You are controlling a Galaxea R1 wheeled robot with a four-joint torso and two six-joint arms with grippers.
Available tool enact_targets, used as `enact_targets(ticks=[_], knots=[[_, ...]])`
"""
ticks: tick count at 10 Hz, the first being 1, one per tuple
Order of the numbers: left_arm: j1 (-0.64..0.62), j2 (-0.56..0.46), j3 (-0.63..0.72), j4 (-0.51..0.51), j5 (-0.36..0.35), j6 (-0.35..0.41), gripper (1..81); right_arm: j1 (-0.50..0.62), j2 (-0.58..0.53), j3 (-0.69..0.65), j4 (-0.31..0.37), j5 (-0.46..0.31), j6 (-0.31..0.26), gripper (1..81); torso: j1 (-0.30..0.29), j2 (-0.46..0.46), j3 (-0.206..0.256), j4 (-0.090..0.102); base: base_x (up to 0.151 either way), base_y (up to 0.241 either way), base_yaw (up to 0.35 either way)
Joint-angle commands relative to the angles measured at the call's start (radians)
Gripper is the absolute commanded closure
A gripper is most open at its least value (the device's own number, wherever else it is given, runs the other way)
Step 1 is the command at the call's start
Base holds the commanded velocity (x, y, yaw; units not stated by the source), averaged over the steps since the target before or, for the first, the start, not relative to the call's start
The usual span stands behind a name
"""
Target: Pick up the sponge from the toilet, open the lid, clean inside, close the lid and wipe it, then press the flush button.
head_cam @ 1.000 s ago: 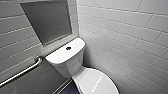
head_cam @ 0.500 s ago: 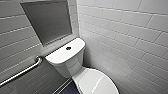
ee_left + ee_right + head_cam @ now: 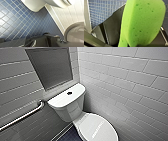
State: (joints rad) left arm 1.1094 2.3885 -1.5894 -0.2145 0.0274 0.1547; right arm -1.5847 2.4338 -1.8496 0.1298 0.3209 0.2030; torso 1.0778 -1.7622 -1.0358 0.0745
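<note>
Right gripper [image 3: 142,43] had its catch: clamped on one bright green soft sponge [image 3: 142,21], a pored, rounded end hanging close before the wrist camera. That wrist was angled down, with the blue square-tiled floor [image 3: 102,12] beneath it.

Left gripper [image 3: 47,38] showed as dark metal only, and whether it was open or closed I could not tell. Its wrist faced the same floor, near the foot of the toilet.

From the head camera, one white glossy ceramic toilet [image 3: 67,109] stood in the corner with its boxy tank near the centre. One small dark round flush button [image 3: 69,93] sat in the middle of the flat tank top. One smooth white oval lid [image 3: 98,128] lay down shut at five o'clock from the tank. A faint grey marking ran across it, too blurred to read.

One grey metal grab bar [image 3: 22,117] crossed the wall at eight o'clock. One flat grey rectangular panel [image 3: 50,67] was set into the white tiles at eleven o'clock.
</note>
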Motion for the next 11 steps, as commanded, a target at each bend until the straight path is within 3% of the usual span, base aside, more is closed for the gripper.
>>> enact_targets(ticks=[1, 4, 9, 11], knots=[[-0.062, -0.026, 0.037, -0.013, 0.058, 0.000, 1.0, 0.014, -0.049, 0.037, -0.035, -0.055, -0.002, 81.1, 0.000, 0.000, 0.000, 0.000, -0.094, 0.000, 0.000], [-0.065, -0.021, 0.037, -0.013, 0.057, 0.000, 1.0, 0.004, -0.039, 0.021, -0.042, -0.055, -0.002, 81.1, 0.000, 0.000, 0.000, 0.000, 0.000, 0.000, 0.000], [-0.162, 0.000, 0.028, -0.089, 0.058, -0.006, 1.0, -0.033, 0.070, -0.163, -0.044, -0.068, -0.002, 81.1, 0.000, 0.000, 0.001, 0.000, 0.000, 0.000, 0.000], [-0.199, 0.015, 0.019, -0.106, 0.081, -0.007, 1.0, -0.039, 0.110, -0.221, -0.044, -0.112, -0.002, 81.1, 0.000, 0.000, 0.001, 0.000, 0.000, 0.000, 0.000]])
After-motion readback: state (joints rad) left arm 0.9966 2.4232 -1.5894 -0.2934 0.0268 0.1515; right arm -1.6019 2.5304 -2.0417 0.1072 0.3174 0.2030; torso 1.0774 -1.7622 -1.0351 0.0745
